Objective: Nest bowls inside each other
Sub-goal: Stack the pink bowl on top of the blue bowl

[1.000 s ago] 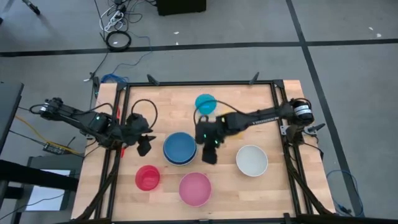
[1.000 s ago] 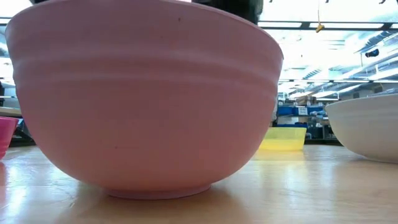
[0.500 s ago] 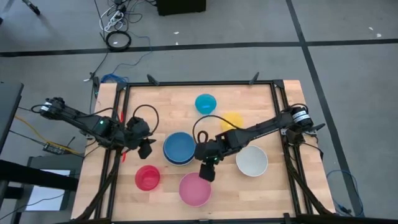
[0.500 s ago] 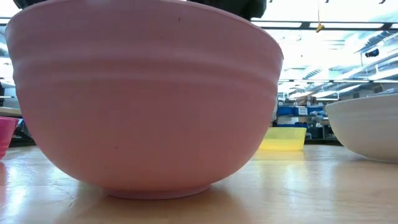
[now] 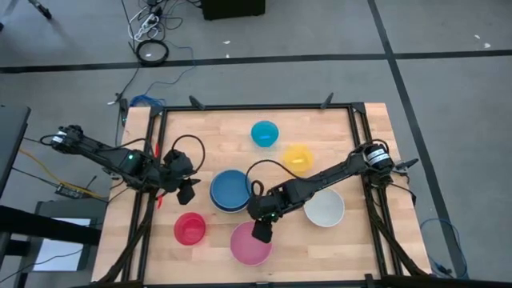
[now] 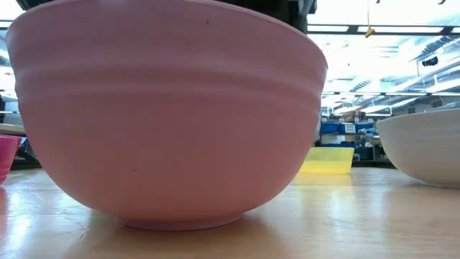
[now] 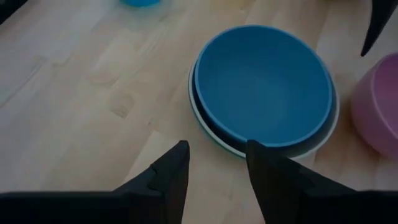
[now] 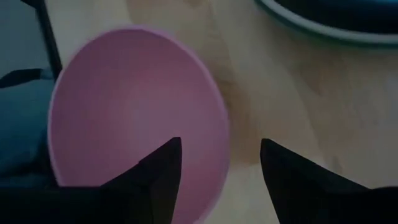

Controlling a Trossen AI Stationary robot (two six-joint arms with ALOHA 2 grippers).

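At least seven bowls (image 5: 230,190) in view; right claw (image 5: 261,231) and left claw (image 5: 187,189) both released.

Pink bowl (image 6: 169,115) looms close; yellow bowl (image 6: 328,160), white bowl (image 6: 424,147) behind

Five separate bowls (image 5: 250,242), blue nested.

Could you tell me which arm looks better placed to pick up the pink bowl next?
The right. The right gripper is open and hovers at the rim of the pink bowl, which fills its wrist view. The left gripper, also open, waits beside the blue bowl, farther from the pink one.
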